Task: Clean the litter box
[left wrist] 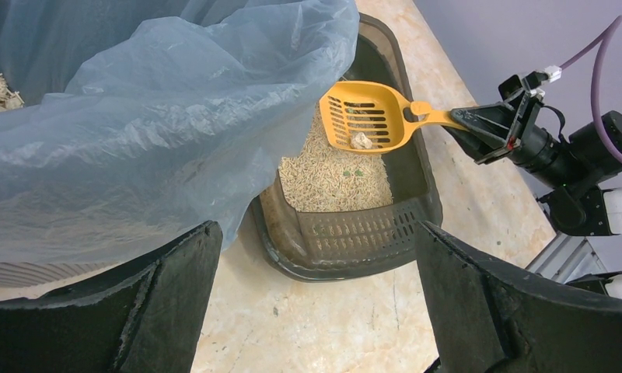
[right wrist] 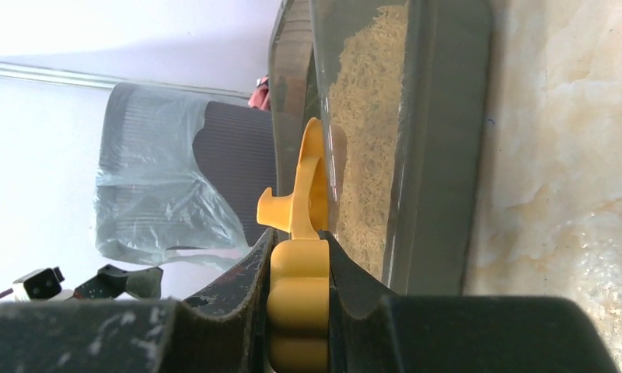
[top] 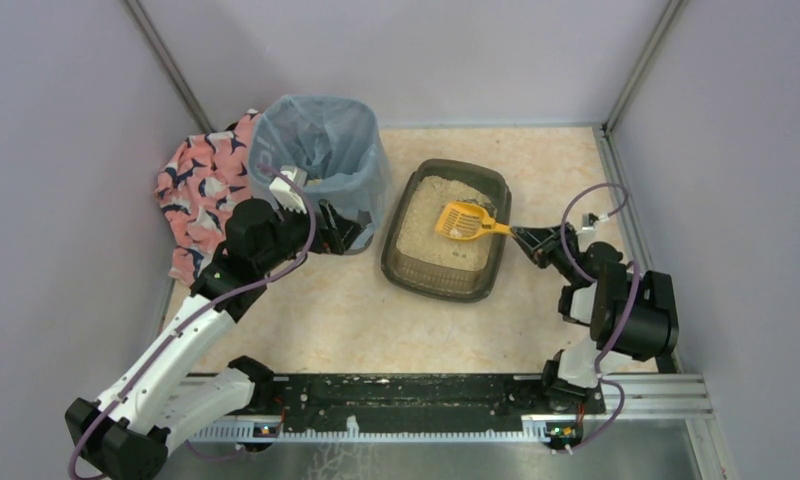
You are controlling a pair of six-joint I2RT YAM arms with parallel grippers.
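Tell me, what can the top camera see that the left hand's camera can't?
Only the top camera shows the pink cloth beside the bin, the left hand next to that bin, and the black rail where both arms start. Both cameras show the small pale clump lying in the yellow scoop, and the scoop's slots. Both show the litter box with its beige litter, the blue-bagged bin, and the right hand pinching the scoop's handle over the box.
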